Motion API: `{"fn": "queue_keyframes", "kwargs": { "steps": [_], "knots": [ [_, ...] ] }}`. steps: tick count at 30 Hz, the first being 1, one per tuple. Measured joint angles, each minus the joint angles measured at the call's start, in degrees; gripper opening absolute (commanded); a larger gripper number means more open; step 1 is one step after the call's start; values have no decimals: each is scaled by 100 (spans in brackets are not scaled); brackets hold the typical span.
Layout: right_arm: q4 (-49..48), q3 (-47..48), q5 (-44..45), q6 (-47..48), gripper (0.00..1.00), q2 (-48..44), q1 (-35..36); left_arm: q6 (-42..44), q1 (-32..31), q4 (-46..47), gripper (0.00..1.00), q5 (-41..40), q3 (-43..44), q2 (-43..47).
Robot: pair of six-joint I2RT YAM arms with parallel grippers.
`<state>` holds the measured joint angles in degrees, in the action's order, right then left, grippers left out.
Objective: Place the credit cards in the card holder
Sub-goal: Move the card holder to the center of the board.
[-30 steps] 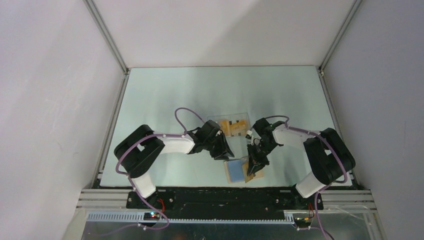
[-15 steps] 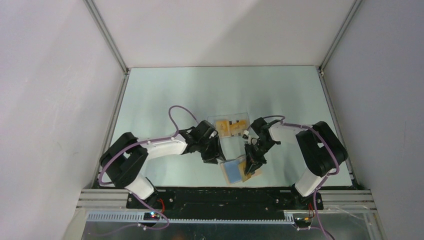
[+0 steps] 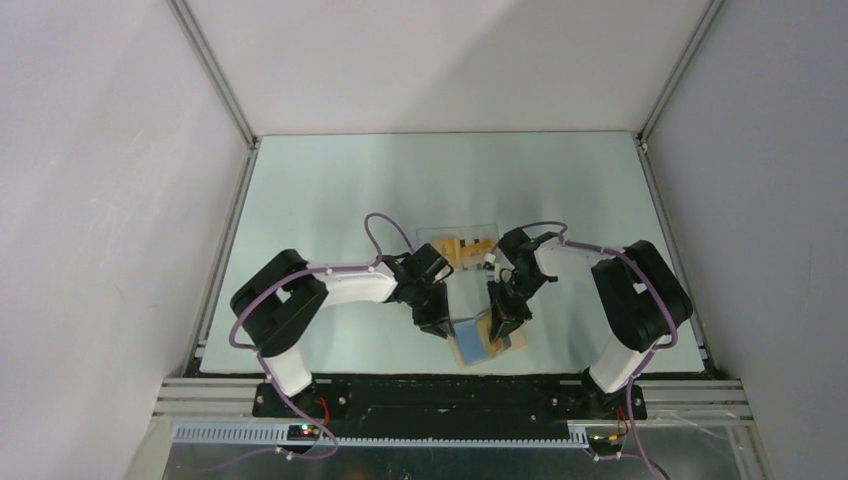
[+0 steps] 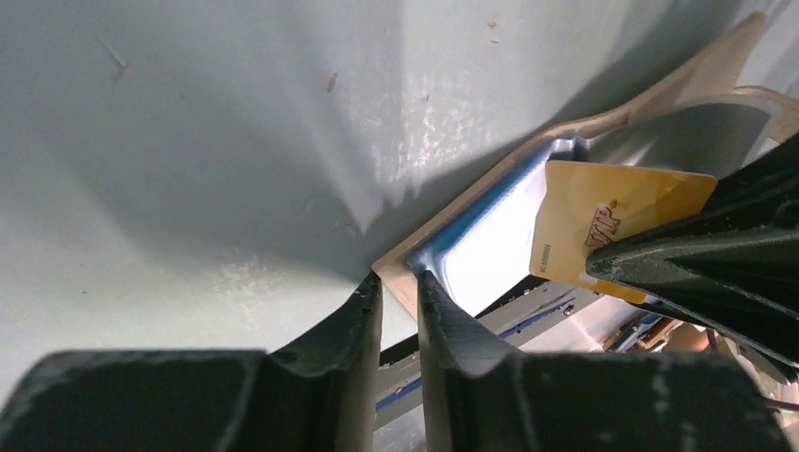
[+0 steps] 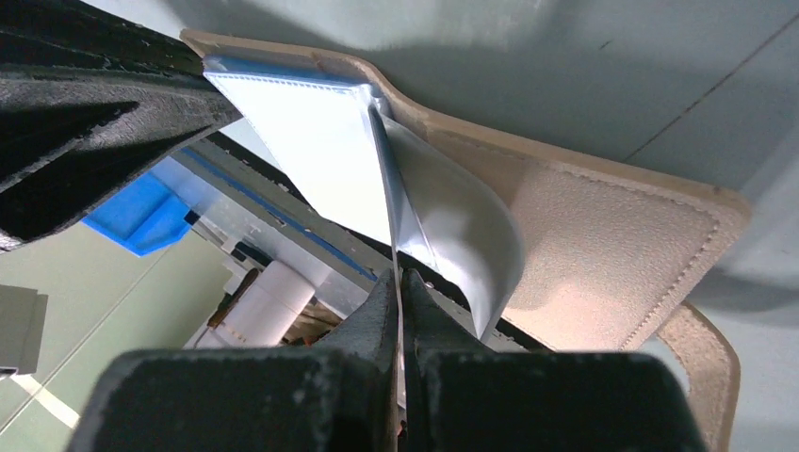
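Fingers of the left gripper (image 4: 398,287) stand almost together, with only a slit between them, and are closing around one corner of the small tan folding card holder (image 4: 476,250) with light blue inner panels. In the top view we see the holder spread open near the front edge of the pale green table (image 3: 330,190), between the two arms. The right gripper (image 5: 400,282) is clamped tight on a thin orange-yellow credit card (image 4: 589,212) with a dark scrawled mark. From the right wrist we see that card edge-on, running from the fingertips to the fold beside the blue panel. From the left wrist its free end lies over that panel, with the right fingers gripping its other end. We cannot tell whether the card has entered a pocket. Behind the holder sits a clear rectangular plastic tray (image 3: 432,240) holding more orange-yellow credit cards (image 3: 462,247).
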<state>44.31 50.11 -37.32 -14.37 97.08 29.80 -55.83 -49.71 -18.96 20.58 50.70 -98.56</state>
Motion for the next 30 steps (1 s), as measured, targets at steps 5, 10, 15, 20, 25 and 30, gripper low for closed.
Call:
{"fn": "queue_keyframes", "kwargs": {
  "steps": [5,10,15,20,25,30],
  "knots": [
    [142,96,177,66,0,7,33,146,24,-426,11,-116,319,-201],
    [295,227,260,205,0,94,37,452,70,-901,5,-289,767,-450],
    [409,328,323,304,0,140,48,787,109,-1379,4,-319,1266,-776],
    [409,339,398,271,0,127,85,892,114,-1668,4,-299,1526,-955],
    [358,339,415,243,0,59,170,940,125,-1794,4,-271,1635,-1043],
    [166,289,337,251,0,-4,184,957,131,-1891,4,-267,1729,-1102]
  ]
}}
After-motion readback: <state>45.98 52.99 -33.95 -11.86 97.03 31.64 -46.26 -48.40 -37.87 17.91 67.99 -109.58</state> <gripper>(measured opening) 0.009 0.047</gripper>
